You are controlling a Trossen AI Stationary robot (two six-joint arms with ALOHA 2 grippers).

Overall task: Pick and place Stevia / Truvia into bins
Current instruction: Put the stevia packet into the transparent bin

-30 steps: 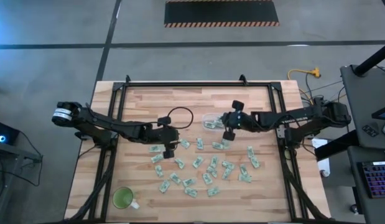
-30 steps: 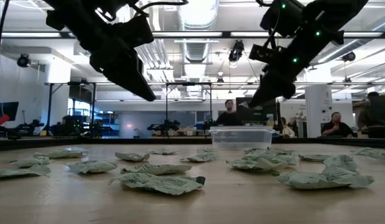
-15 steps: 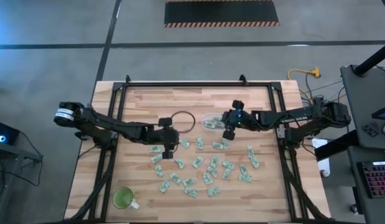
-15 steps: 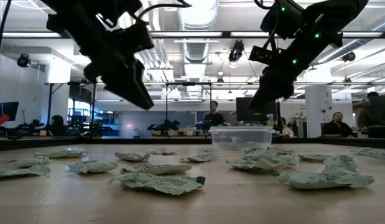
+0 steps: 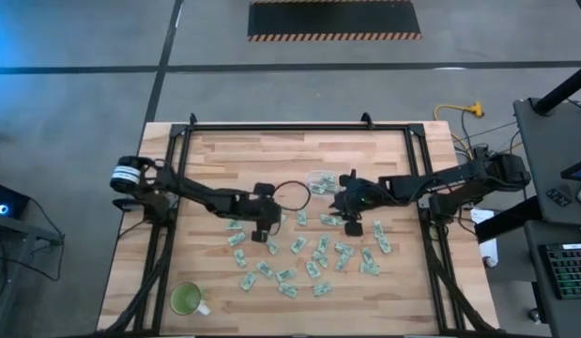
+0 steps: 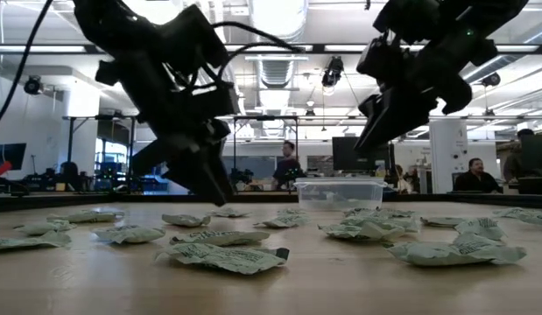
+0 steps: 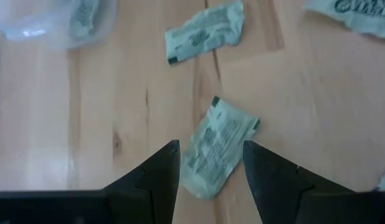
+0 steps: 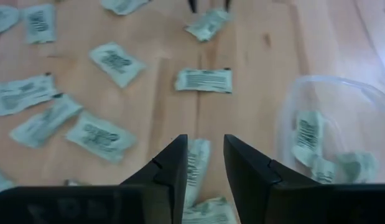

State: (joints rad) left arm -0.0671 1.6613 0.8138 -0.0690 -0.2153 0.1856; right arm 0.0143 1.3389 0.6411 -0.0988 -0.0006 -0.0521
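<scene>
Many pale green and white sachets (image 5: 309,253) lie flat and scattered over the middle of the wooden table. The clear tub (image 5: 320,180) stands beyond them with a few sachets (image 8: 307,140) inside. My left gripper (image 5: 269,223) is open and low over the table. Its fingers stand on either side of one sachet (image 7: 217,149) without visibly touching it. My right gripper (image 5: 352,216) is open too. It hangs higher, just on the near side of the tub (image 8: 332,124), with a sachet (image 8: 195,165) showing below between its fingers.
A green cup (image 5: 187,299) stands by the table's near left corner. A black frame rail (image 5: 299,127) runs along the far edge. Bare wood lies left of the sachets and beyond the tub (image 6: 339,191). People are in the room behind.
My left gripper has moved a little toward the table's right and dropped close to the tabletop over a sachet. My right gripper has drawn back from above the tub toward the near edge, over the scattered sachets. The sachets and the tub have stayed in place.
</scene>
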